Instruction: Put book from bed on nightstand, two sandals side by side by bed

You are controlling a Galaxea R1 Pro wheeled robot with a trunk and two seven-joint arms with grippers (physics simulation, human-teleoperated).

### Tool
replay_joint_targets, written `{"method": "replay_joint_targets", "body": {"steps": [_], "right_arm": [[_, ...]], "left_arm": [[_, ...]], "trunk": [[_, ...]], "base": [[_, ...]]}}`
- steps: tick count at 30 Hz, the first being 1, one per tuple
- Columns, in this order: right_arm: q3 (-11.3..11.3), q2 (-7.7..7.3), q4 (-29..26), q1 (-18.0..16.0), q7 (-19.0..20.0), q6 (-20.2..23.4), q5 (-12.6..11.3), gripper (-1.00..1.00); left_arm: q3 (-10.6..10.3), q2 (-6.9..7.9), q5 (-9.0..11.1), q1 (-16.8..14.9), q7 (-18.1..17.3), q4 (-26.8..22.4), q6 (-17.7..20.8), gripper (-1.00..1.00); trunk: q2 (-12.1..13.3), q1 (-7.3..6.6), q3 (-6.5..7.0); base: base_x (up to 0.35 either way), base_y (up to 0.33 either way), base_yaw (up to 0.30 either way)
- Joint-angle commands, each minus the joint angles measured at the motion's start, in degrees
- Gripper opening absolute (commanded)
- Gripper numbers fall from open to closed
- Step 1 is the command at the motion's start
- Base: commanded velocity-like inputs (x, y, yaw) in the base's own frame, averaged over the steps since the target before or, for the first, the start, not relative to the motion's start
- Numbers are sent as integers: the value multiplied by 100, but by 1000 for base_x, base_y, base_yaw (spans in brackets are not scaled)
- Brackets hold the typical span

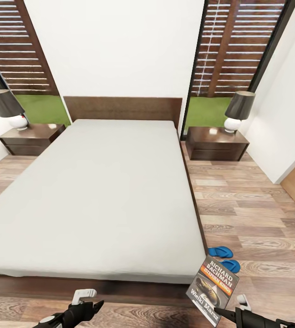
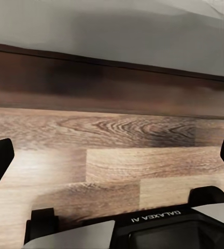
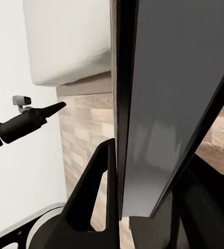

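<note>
Right tool (image 1: pixel 220 313) clamped on the book (image 1: pixel 212 289) at the bed's (image 1: pixel 97 191) foot corner, its edge-on side pinched in the right wrist view, sandals (image 1: pixel 225 258) paired beside the frame, left tool (image 1: pixel 90 307) spread wide over bare floor (image 2: pixel 112 161), nightstand (image 1: pixel 216 143) beyond open planks.

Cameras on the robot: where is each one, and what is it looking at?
Head view: high up, looking down over the bed, both nightstands, the sandals, the left gripper and the right gripper holding the book.
Left wrist view: low, facing the floor and bed frame, its fingers at the edges.
Right wrist view: pressed against the book.
Head and right wrist share the book.
</note>
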Motion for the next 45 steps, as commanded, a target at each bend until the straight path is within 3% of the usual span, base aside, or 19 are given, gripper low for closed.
{"method": "replay_joint_targets", "body": {"steps": [1, 15, 19, 27, 45], "right_arm": [[24, -2, 3, -3, 23, 71, -55, -100], [28, 3, 3, -5, 22, 68, -53, -100], [30, 6, 5, 0, 22, 20, -53, -100], [31, 6, 11, 2, 22, -611, -53, -100], [30, 8, 15, 2, 5, -680, -44, -100]], "left_arm": [[6, 1, 38, -4, -31, 8, -3, 100], [2, 1, 38, -4, -27, 8, -3, 100], [7, 1, 38, -4, -27, 8, -7, 100], [1, 1, 38, -4, -27, 8, -12, 100], [0, -39, 38, -4, -18, 8, -12, 100]], "trunk": [[38, -22, 14], [600, -330, 268], [600, -330, 293], [600, -330, 363], [600, -330, 530]], "base": [[0, 0, 0], [0, 0, 0], [0, 0, 0], [0, 0, 0], [0, 0, 0]]}}
